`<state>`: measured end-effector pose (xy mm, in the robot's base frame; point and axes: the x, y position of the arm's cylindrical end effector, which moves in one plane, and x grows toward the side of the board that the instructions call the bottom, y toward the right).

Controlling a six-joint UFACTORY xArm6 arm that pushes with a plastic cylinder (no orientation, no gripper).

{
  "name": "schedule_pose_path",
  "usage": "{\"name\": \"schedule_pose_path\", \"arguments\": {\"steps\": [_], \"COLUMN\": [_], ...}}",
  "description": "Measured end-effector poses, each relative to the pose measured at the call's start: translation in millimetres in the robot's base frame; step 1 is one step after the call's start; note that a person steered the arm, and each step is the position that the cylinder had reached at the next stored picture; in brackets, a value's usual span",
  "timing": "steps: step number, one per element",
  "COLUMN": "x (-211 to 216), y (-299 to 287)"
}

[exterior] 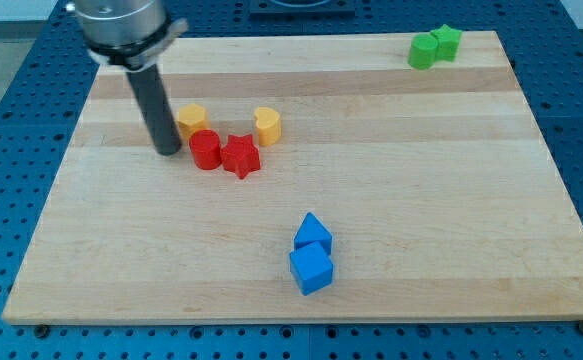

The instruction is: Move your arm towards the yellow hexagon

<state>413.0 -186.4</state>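
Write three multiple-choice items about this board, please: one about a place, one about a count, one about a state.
1. Where are the two green blocks?
A. the view's top right corner
B. the view's bottom left
C. the board's middle

2. How many blue blocks lie on the wooden board?
A. one
B. two
C. four

3. How do the red cylinder and the red star stand?
A. stacked
B. far apart
C. side by side, touching

Answers: 1 A, they sit by the far right corner. 2 B, a blue cube and another blue block sit together. 3 C, no gap shows; my tip is at their left, beside the yellow hexagon.
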Motion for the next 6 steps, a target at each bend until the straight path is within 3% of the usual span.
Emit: {"name": "schedule_pose_path", "arguments": {"steps": [1, 3, 6], "x": [-2, -64, -67], "y": [-42, -47, 37]}}
